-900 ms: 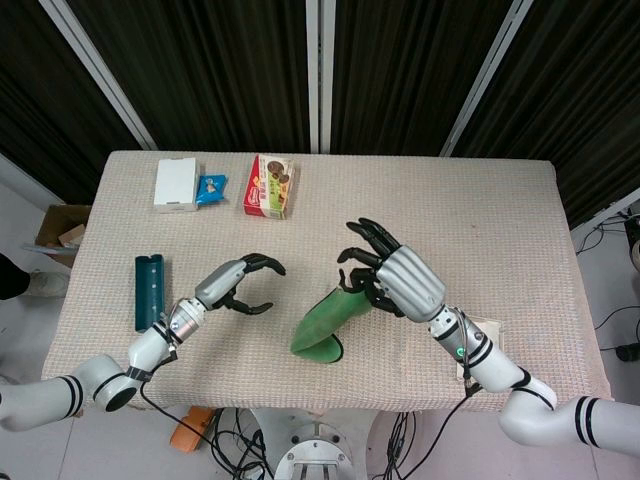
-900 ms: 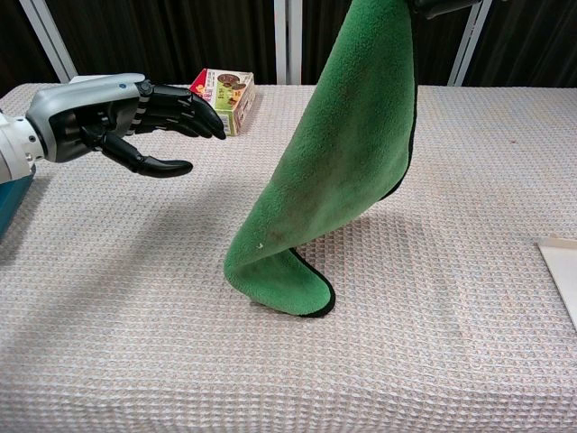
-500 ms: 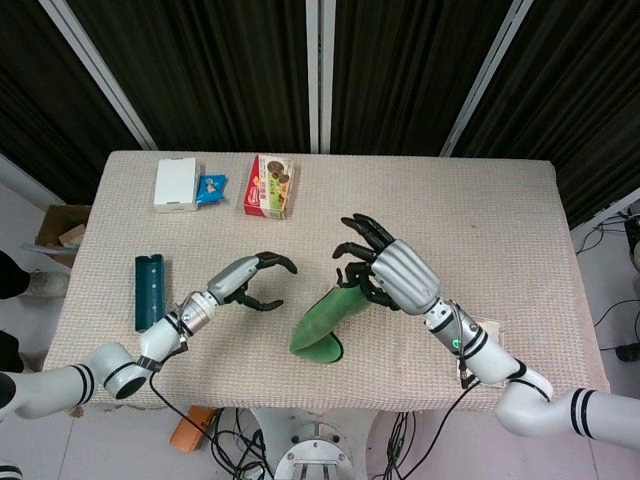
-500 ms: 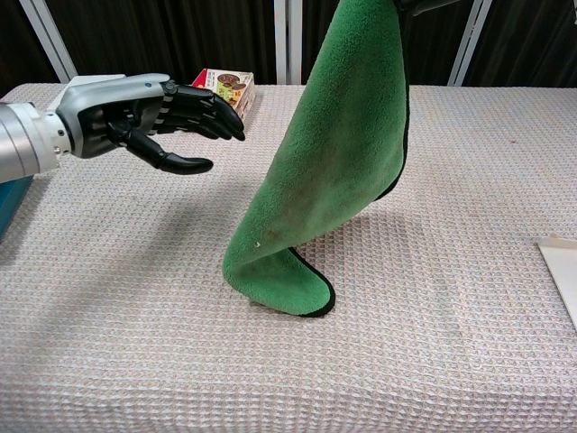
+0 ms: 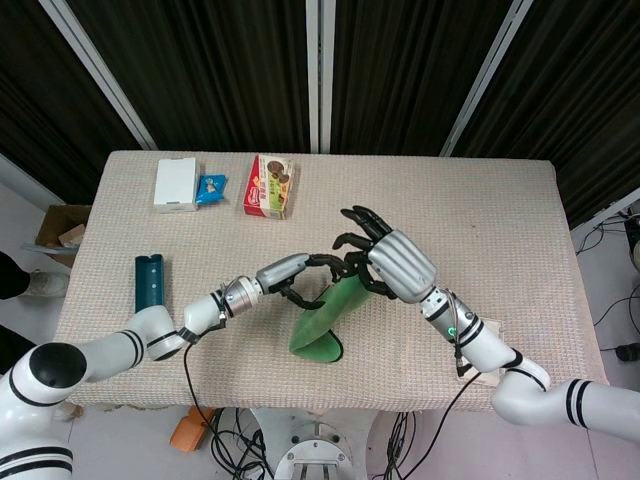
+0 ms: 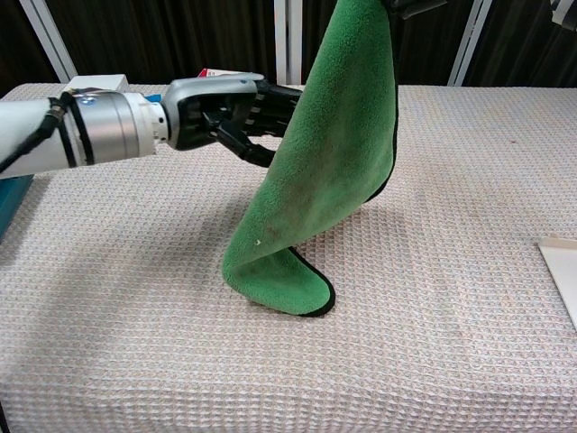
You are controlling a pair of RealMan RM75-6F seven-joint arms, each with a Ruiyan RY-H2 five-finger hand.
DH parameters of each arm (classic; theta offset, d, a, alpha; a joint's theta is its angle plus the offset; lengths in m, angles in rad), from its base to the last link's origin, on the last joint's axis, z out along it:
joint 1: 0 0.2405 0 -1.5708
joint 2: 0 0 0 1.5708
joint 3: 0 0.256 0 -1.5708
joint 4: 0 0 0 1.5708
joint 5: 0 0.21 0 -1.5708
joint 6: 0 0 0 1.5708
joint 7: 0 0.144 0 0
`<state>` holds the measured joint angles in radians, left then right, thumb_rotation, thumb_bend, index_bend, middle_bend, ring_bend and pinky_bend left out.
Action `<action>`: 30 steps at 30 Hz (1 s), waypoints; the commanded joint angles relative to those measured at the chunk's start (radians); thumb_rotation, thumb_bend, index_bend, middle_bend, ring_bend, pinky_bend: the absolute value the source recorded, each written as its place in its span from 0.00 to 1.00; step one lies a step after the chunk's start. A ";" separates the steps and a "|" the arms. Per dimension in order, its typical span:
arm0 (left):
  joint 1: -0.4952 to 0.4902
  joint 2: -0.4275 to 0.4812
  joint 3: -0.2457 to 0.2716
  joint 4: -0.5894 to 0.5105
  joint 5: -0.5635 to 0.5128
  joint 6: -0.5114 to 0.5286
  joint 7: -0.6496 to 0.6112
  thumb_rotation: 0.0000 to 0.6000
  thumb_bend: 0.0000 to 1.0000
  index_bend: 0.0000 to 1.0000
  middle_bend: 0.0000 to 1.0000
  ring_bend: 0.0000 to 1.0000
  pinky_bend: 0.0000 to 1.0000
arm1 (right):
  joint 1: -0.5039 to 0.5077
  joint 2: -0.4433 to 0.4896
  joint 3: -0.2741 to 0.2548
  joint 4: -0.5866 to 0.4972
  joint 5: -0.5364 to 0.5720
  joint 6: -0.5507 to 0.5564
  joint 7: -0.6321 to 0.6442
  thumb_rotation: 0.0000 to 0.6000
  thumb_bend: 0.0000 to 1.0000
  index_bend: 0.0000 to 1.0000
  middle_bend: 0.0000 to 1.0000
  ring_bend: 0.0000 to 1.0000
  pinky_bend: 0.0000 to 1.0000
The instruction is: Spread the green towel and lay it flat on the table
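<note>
The green towel (image 5: 325, 315) (image 6: 334, 153) hangs almost upright over the table (image 5: 480, 220), its lower end curled on the cloth. My right hand (image 5: 395, 265) grips its top end; in the chest view only a bit of that hand (image 6: 410, 7) shows at the top edge. My left hand (image 5: 290, 272) (image 6: 225, 113) reaches in from the left at mid height. Its fingers are spread, and their tips meet the towel's left edge, partly hidden behind it. The thumb sits below, apart from them.
At the back left lie a white box (image 5: 176, 184), a blue packet (image 5: 211, 187) and a biscuit box (image 5: 270, 185). A dark teal case (image 5: 148, 290) lies at the left edge. A white sheet (image 6: 563, 271) sits at the front right.
My left hand has moved right across the table, from well clear of the towel up to its left edge. The right hand has shifted slightly, still holding the towel up.
</note>
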<state>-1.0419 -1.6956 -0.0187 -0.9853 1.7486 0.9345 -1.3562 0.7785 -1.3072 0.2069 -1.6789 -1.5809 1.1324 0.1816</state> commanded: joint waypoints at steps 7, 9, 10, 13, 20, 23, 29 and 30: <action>-0.066 -0.056 0.040 0.071 -0.002 -0.039 0.008 1.00 0.28 0.29 0.15 0.12 0.13 | 0.013 -0.011 0.004 0.021 0.010 -0.013 0.017 1.00 0.68 0.79 0.32 0.01 0.02; -0.072 -0.062 0.043 0.075 -0.010 -0.053 0.034 1.00 0.28 0.29 0.15 0.12 0.13 | 0.016 -0.013 0.005 0.025 0.011 -0.014 0.022 1.00 0.68 0.79 0.32 0.01 0.02; -0.075 -0.067 0.042 0.073 -0.018 -0.061 0.043 1.00 0.28 0.29 0.15 0.12 0.13 | 0.017 -0.014 0.005 0.027 0.011 -0.015 0.023 1.00 0.68 0.79 0.32 0.01 0.02; -0.080 -0.072 0.045 0.069 -0.033 -0.075 0.057 1.00 0.28 0.29 0.15 0.12 0.13 | 0.020 -0.016 0.005 0.031 0.012 -0.017 0.028 1.00 0.68 0.79 0.32 0.01 0.02; -0.075 -0.050 0.084 0.033 -0.038 -0.095 0.129 1.00 0.28 0.43 0.15 0.12 0.13 | 0.024 -0.019 0.007 0.041 0.018 -0.018 0.039 1.00 0.68 0.79 0.32 0.01 0.02; -0.073 -0.030 0.106 -0.001 -0.031 -0.096 0.143 1.00 0.32 0.44 0.15 0.12 0.12 | 0.025 -0.022 0.008 0.044 0.020 -0.016 0.044 1.00 0.68 0.79 0.32 0.01 0.02; -0.043 -0.007 0.097 -0.047 -0.075 -0.087 0.245 1.00 0.58 0.69 0.52 0.27 0.13 | 0.026 -0.024 0.009 0.050 0.023 -0.014 0.047 1.00 0.68 0.79 0.32 0.01 0.02; -0.035 0.000 0.095 -0.060 -0.082 -0.083 0.262 1.00 0.62 0.74 0.63 0.36 0.13 | 0.026 -0.024 0.009 0.050 0.023 -0.013 0.047 1.00 0.68 0.79 0.32 0.01 0.02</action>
<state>-1.0969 -1.7089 0.0855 -1.0200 1.6913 0.8435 -1.1387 0.8044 -1.3308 0.2164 -1.6289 -1.5574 1.1192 0.2281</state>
